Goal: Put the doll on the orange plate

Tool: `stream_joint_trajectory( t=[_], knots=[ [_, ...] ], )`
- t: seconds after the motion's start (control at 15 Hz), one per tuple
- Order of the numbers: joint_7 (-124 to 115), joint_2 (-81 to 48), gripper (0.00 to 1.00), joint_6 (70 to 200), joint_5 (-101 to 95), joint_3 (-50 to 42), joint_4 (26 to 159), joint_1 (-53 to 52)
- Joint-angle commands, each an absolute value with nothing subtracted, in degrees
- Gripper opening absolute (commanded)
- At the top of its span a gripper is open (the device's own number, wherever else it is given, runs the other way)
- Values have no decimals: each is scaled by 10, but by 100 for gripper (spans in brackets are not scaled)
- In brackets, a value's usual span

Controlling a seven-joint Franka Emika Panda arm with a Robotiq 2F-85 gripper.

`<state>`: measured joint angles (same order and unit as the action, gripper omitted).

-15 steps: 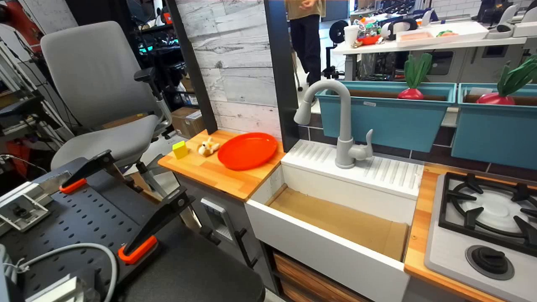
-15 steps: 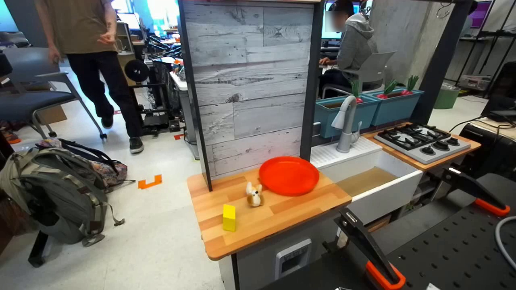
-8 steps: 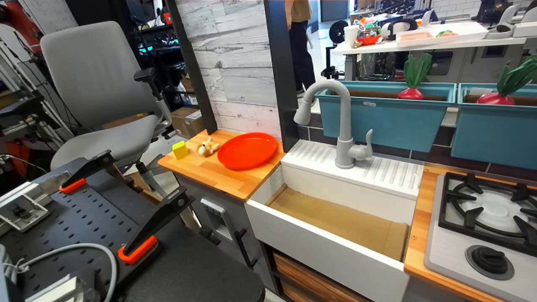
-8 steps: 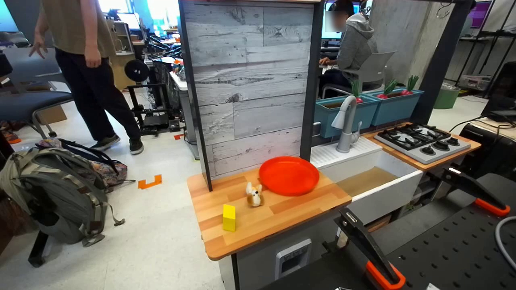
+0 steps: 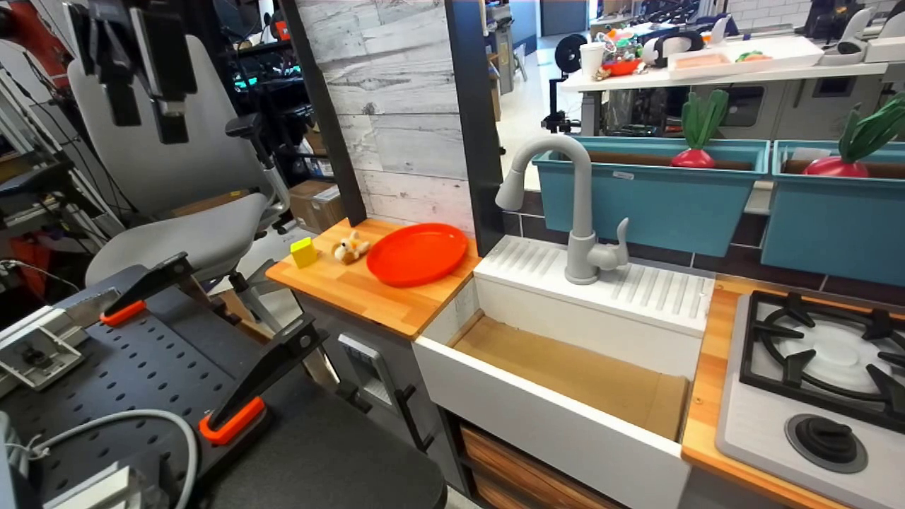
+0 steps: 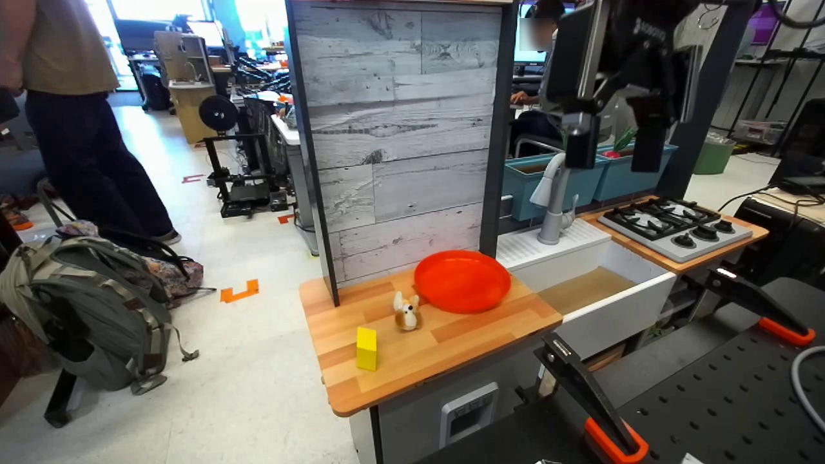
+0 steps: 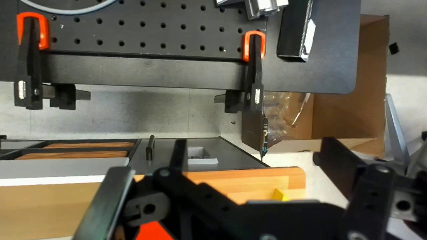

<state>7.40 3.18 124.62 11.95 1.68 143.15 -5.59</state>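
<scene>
The doll [image 5: 350, 249] is a tiny tan-and-white soft figure on the wooden counter; it also shows in an exterior view [image 6: 407, 314]. The orange plate [image 5: 417, 254] lies flat beside it, close but apart, and shows in both exterior views [image 6: 462, 281]. A sliver of the plate [image 7: 153, 231] shows low in the wrist view, where the doll is hidden. My gripper [image 5: 147, 116] is open and empty, high in the air and well away from the doll. It shows at the top of an exterior view [image 6: 615, 151], and its spread fingers frame the wrist view [image 7: 257, 150].
A yellow block [image 6: 366, 348] stands near the doll. A grey wood-look panel [image 6: 406, 142] rises behind the counter [image 6: 361, 393]. A white sink [image 5: 551, 403] with a tall grey faucet [image 5: 581, 205] adjoins. Black clamps [image 5: 269, 375] stick up from the black table's edge.
My arm and open gripper have come into view at the top of both exterior views. The walking person has moved away to the left. The doll, plate and block have not moved.
</scene>
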Motion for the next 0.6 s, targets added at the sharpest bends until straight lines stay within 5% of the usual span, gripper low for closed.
stream_joint_trajectory(
  t=[0.0,0.53],
  knots=[
    [74,23,100,1245,119,23,1428,-49],
    [29,-6,100,1406,149,25,1440,-48]
  ],
)
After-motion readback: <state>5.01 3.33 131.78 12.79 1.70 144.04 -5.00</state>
